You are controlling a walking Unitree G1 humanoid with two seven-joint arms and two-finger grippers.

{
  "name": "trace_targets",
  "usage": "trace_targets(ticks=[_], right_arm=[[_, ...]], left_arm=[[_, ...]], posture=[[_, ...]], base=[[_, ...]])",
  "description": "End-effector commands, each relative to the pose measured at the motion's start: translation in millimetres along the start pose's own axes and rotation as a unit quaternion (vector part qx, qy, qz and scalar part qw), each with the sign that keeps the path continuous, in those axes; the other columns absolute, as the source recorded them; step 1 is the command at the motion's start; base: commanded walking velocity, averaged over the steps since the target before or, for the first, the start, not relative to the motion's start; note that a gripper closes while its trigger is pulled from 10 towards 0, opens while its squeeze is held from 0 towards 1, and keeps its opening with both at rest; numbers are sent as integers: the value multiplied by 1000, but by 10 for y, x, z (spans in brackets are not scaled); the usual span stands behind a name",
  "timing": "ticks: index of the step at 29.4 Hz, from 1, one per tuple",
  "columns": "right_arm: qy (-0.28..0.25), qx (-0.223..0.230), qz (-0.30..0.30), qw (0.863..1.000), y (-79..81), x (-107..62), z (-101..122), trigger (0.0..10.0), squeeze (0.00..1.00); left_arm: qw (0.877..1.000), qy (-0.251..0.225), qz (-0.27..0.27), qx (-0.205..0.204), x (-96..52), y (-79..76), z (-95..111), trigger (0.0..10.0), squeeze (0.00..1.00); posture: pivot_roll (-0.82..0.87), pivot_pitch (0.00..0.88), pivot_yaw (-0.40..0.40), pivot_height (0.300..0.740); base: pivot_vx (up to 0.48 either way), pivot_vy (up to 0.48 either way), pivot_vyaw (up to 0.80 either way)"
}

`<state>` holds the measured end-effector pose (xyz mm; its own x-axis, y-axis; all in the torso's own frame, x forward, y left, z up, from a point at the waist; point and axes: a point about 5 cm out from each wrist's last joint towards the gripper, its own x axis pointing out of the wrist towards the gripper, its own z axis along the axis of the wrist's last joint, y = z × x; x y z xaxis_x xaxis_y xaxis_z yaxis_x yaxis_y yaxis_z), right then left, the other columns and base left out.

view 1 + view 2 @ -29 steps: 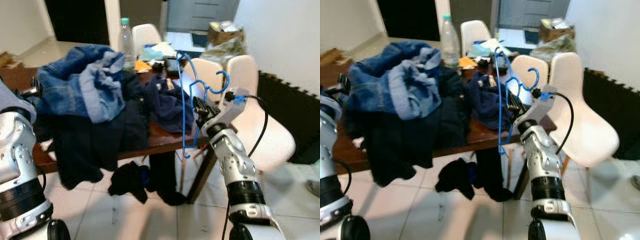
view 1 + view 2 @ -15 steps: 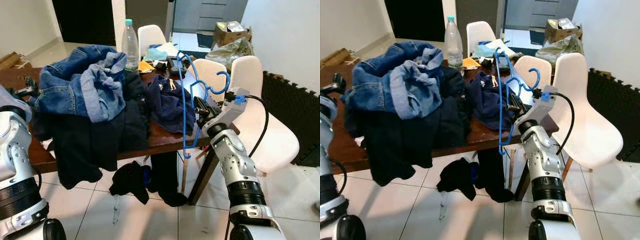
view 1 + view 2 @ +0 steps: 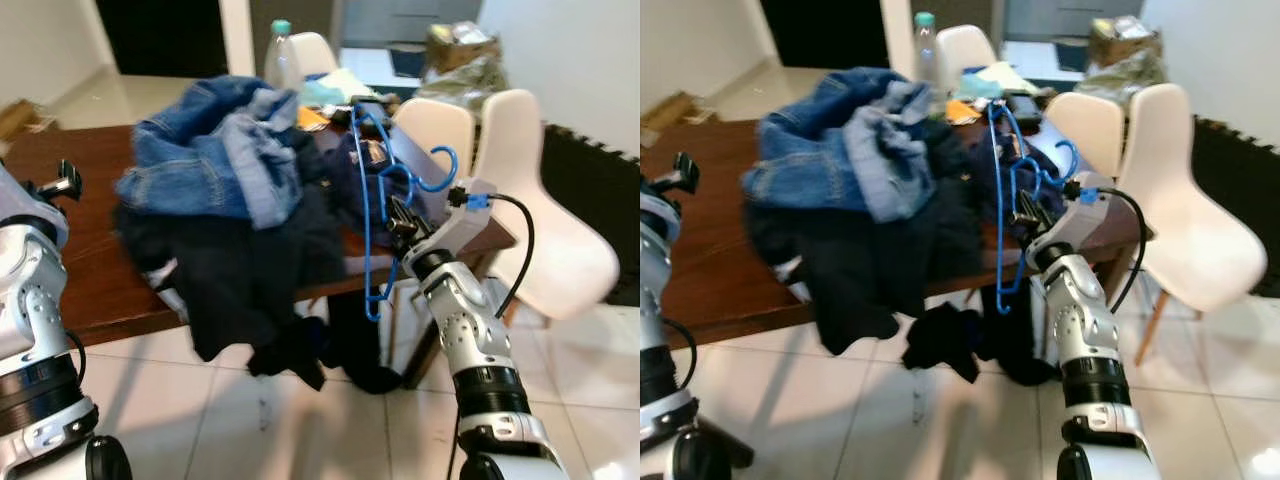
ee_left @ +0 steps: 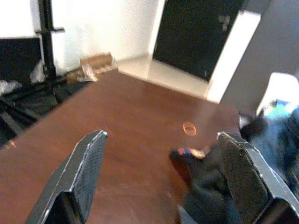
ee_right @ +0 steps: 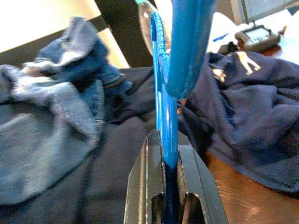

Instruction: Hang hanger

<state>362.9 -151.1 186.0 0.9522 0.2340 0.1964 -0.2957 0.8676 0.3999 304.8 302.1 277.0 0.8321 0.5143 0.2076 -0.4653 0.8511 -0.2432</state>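
Blue plastic hanger [image 3: 378,190], one only, stands upright beside the brown wooden worktop [image 3: 90,270], clamped in the right claw [image 5: 169,161]; left claw [image 4: 159,179] spread apart above that worktop.

a heap of blue jeans [image 3: 215,150] and dark clothes [image 3: 240,280] drapes over the wooden counter's [image 3: 90,270] front edge; a plastic bottle [image 3: 278,55] stands at its far edge, white chairs [image 3: 545,215] beside.

The blue hanger [image 3: 372,200] stood nearly upright in the air at the table's [image 3: 90,250] near right corner, broadside to the head camera, its hook [image 3: 440,170] curling to the right. Thin plastic, it sat pinched between the right gripper's [image 5: 168,161] black fingers, above the dark clothes.
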Motion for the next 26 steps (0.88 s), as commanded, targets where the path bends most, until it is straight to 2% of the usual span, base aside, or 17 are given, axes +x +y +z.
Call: trace_targets(ticks=[1, 6, 7, 11, 13, 15, 18, 26], right_arm=[[-1, -6, 1, 1000, 0, -4, 20, 10000, 0], [-2, -9, 0, 1000, -9, -9, 38, 10000, 0], [-2, -10, -2, 1000, -22, -22, 40, 10000, 0], [-2, -11, -6, 1000, -38, -45, 39, 10000, 0], [-2, -11, -6, 1000, -38, -45, 39, 10000, 0], [-2, -11, -8, 1000, -42, -67, 33, 10000, 0], [-1, -11, -9, 1000, -43, -75, 31, 10000, 0], [0, -10, -9, 1000, -40, -78, 26, 10000, 0]], left_arm=[[1000, 3, -9, -16, 101, -49, 1, 10000, 0], [999, 5, -20, -25, 158, -142, -14, 10000, 0], [999, 11, -38, -26, 155, -234, -57, 10000, 0], [997, 24, -64, -24, 126, -353, -140, 10000, 0], [997, 24, -64, -24, 126, -353, -140, 10000, 0], [997, 31, -72, -28, 93, -415, -192, 10000, 0], [996, 27, -69, -46, 84, -437, -201, 10000, 0], [996, 35, -60, -49, 94, -464, -266, 10000, 0]], posture=[[196, 49, -31, 740], [182, 48, -27, 740], [176, 51, -25, 740], [170, 52, -22, 740], [170, 52, -22, 740], [163, 57, -22, 740], [163, 57, -22, 740], [165, 59, -21, 740]], base=[[0, 0, 0], [0, 0, 0], [0, 0, 0], [0, -120, 0], [0, -480, 0], [0, -480, 0], [0, -480, 0], [0, 0, 0]])
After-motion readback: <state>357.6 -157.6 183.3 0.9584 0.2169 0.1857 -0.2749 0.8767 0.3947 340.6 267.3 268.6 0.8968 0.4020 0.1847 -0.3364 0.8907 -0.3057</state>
